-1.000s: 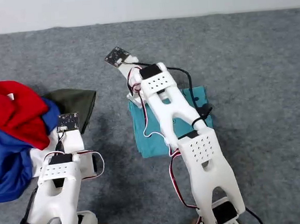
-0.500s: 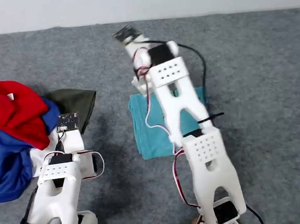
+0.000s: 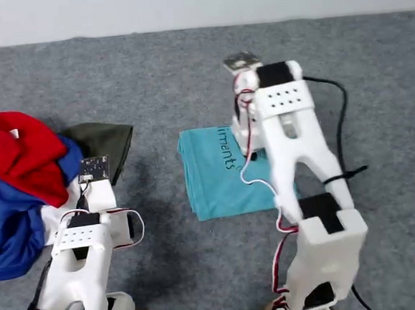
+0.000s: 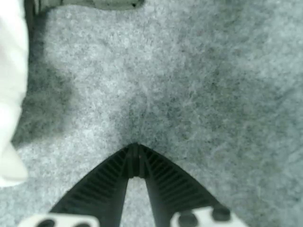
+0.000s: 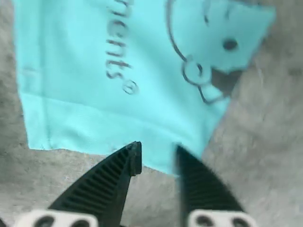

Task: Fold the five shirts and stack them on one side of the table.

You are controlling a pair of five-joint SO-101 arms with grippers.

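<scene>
— Our right gripper (image 5: 157,149) hangs narrowly open, empty; the teal shirt (image 5: 94,90) lies just beneath its tips.
— If we pinch only the top layer there, we'd likely drag the fold open.

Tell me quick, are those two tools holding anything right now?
Left tool: closed, holding nothing.
Right tool: open, empty, over the edge of the teal shirt.

Right pincer (image 5: 156,152) now farther right
</scene>
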